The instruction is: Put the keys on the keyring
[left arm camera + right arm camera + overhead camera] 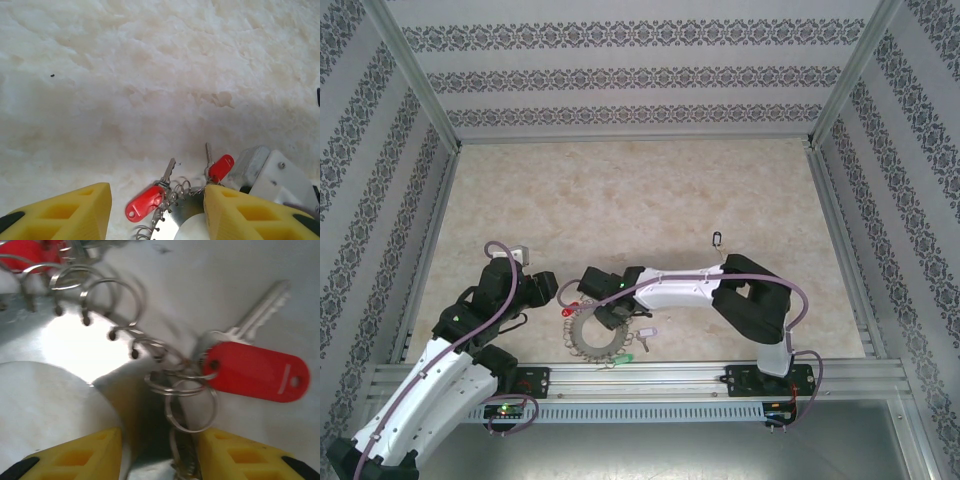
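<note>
Near the front edge of the pale marbled surface [650, 200], the left arm [440, 370] crouches low. The left jaws stand half open, empty, to the left of the rim of the large flat grey metal keyring fringed with wire loops [175, 222]. Two small red-headed silver keys [145, 202] lie just beyond, at that rim. The right arm [670, 288] stretches leftward; the right jaws stand partly apart around loops, and I cannot tell whether they grip one.

Left wrist view: keyring [170, 225] cut by bottom edge. Right wrist view: red key [25, 250] cropped, blurred.
</note>
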